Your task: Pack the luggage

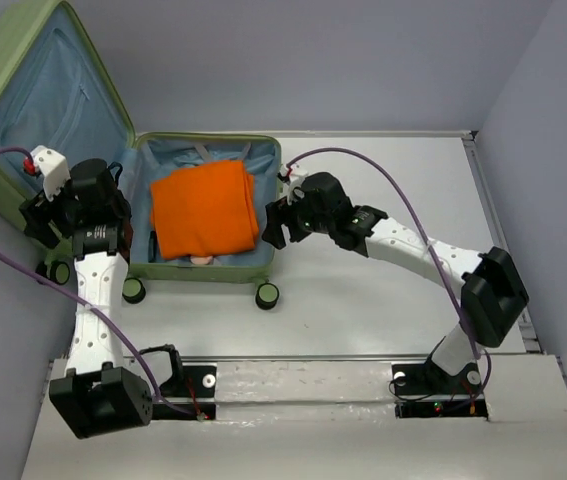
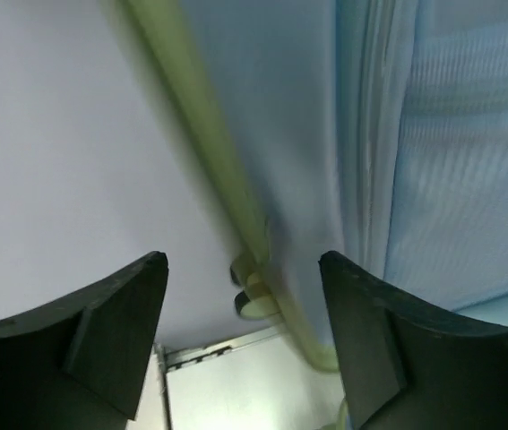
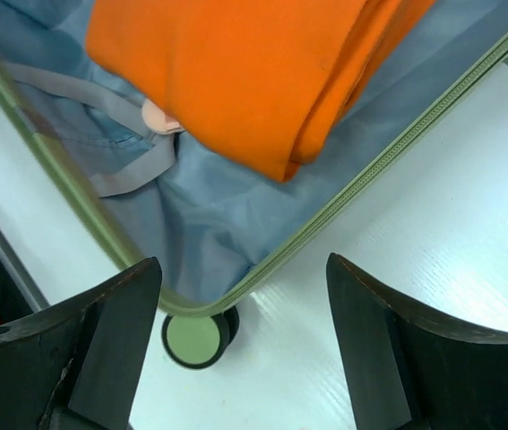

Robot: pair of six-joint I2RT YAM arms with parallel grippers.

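Nearest the arms, the luggage (image 1: 203, 268) rested on the white worktop (image 1: 383, 300), its small wheels (image 3: 195, 339) turned toward the near edge. The lower half lay flat and open, left of centre. Inside it, a folded orange cloth (image 1: 205, 208) covered most of the blue lining, with a grey strap (image 3: 119, 179) loose beside it. The right gripper (image 3: 243, 269) hung released over the near right corner of the rim, holding nothing. On the far left the lid (image 1: 33, 90) stood tilted up, and the left gripper (image 2: 243, 269) was spread wide with the lid's green edge showing between its fingers, not clamped. The shell looked stiff and smooth, probably light for its bulk, and likely to roll or skid on its wheels if pushed sideways. The lid's free rim seemed the best hold for swinging it shut. The soft cloth could bulge and catch in the seam.
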